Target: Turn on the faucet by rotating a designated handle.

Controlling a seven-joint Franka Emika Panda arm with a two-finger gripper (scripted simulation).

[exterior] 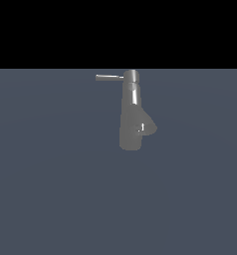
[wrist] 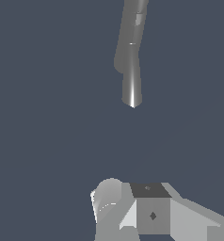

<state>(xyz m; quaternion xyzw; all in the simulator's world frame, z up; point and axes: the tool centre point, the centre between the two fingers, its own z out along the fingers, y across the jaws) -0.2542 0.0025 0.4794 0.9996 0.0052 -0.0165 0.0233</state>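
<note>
Exterior view: faucet (exterior: 134,114) upright on the slate-grey worktop (exterior: 51,199), slightly toward the exterior view's right of centre. Handle (exterior: 109,77) horizontal, joined to the cylindrical cap and extending toward the exterior view's left. Flared spout on the matte-grey body. No arm visible.

Wrist view: faucet (wrist: 131,52) seen along its length, well apart from the end effector (wrist: 147,212). Only one white-and-grey portion of the end effector visible; finger state: cannot tell.
</note>
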